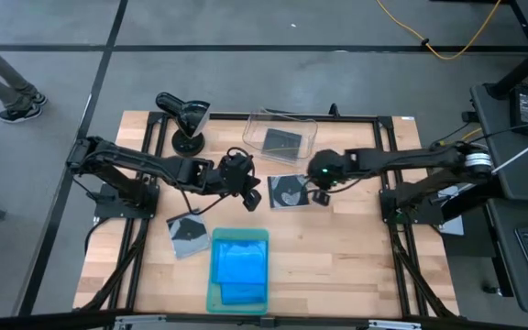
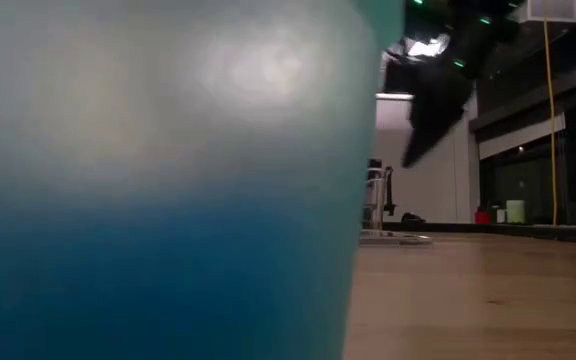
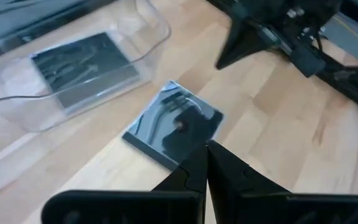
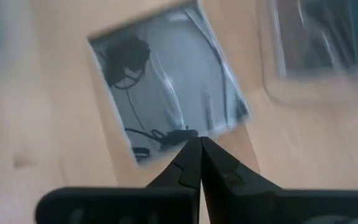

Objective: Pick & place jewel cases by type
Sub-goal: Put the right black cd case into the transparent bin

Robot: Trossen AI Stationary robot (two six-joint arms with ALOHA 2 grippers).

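Note:
A dark grey jewel case (image 1: pixel 289 191) showing a disc lies flat on the wooden table's middle, also seen as the case (image 3: pixel 174 124) and the case (image 4: pixel 166 81). My left gripper (image 1: pixel 256 196) (image 3: pixel 205 148) is shut at its left edge. My right gripper (image 1: pixel 322 195) (image 4: pixel 195 140) is shut above its right edge. A second dark case (image 1: pixel 280 141) lies inside the clear bin (image 1: pixel 305 124). A third dark case (image 1: pixel 189 236) lies near the table's left. Blue cases (image 1: pixel 240 263) lie in the pale green tray (image 1: pixel 214 295).
A black stand with a round base (image 1: pixel 185 119) is at the far left of the table. The tray's wall (image 2: pixel 168 180) fills most of the low view. Bare wood lies at the near right (image 1: pixel 337 266).

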